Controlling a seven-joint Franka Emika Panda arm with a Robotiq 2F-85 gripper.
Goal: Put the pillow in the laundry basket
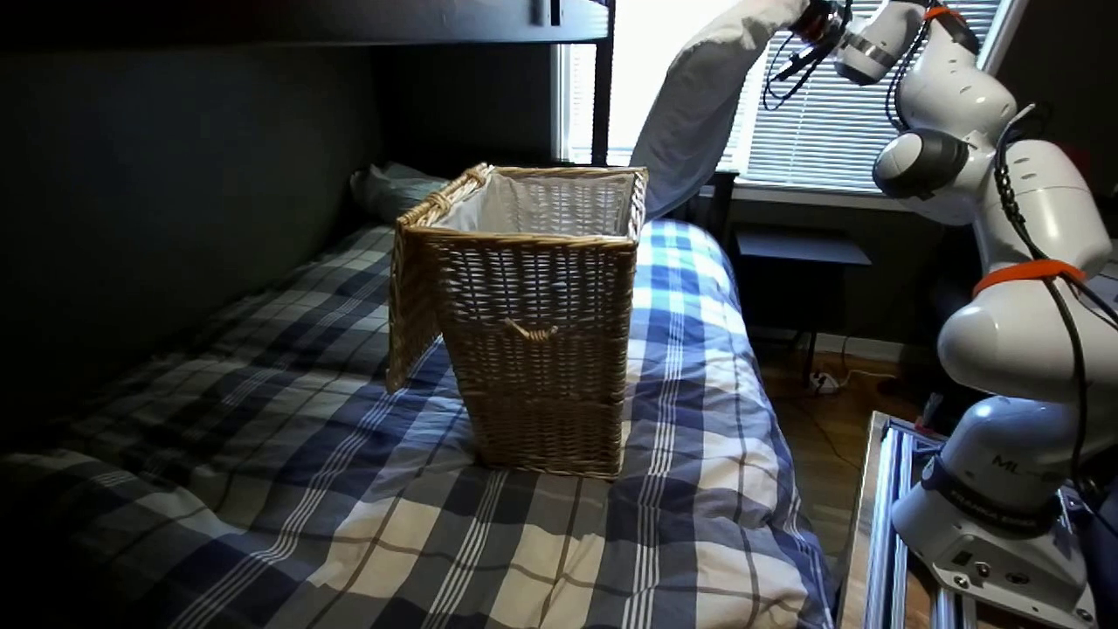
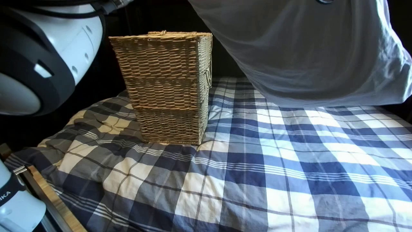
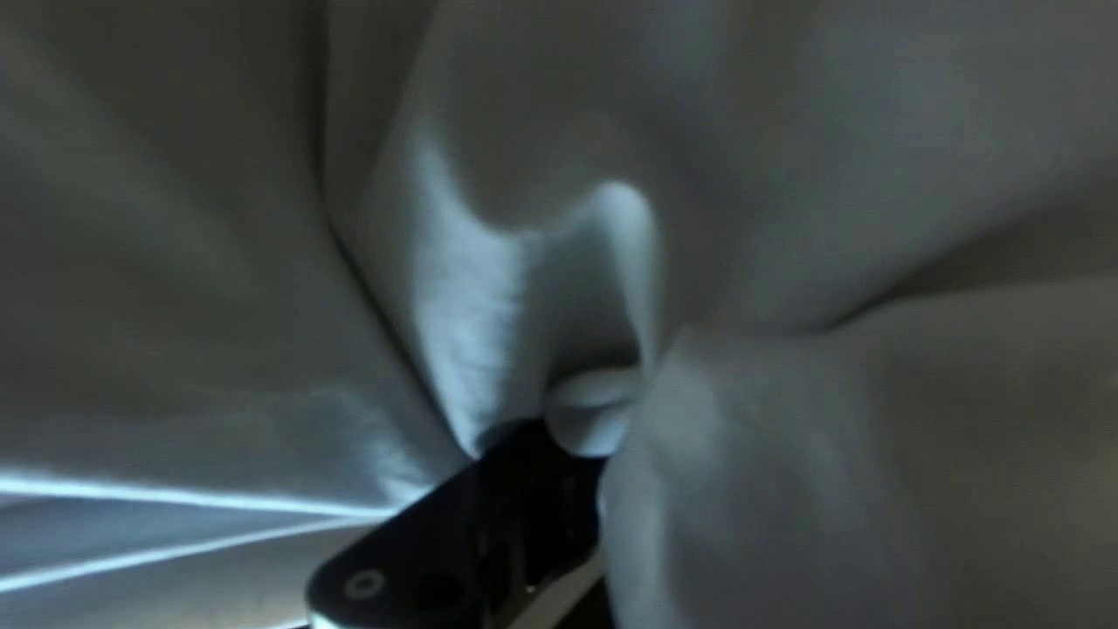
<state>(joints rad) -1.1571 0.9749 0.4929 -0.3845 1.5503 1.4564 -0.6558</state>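
The large white pillow (image 1: 712, 96) hangs tilted from my gripper (image 1: 805, 19), high by the window. It also fills the upper right in an exterior view (image 2: 305, 58), its lower edge above the bedcover. My gripper is shut on the pillow's upper end. In the wrist view, one dark finger of the gripper (image 3: 594, 428) shows and folded pillow cloth (image 3: 786, 454) covers the rest. The tan wicker laundry basket (image 1: 541, 376) stands upright on the bed, open at the top, and shows in an exterior view (image 2: 164, 77). The pillow is outside it; whether they touch cannot be told.
The basket's lid (image 1: 412, 306) hangs down one side. A plaid bedcover (image 1: 349, 507) lies under the basket. An upper bunk (image 1: 306, 22) with a post (image 1: 603, 105) overhangs the bed. A small dark table (image 1: 799, 245) stands beyond the bed below the window (image 1: 812, 131).
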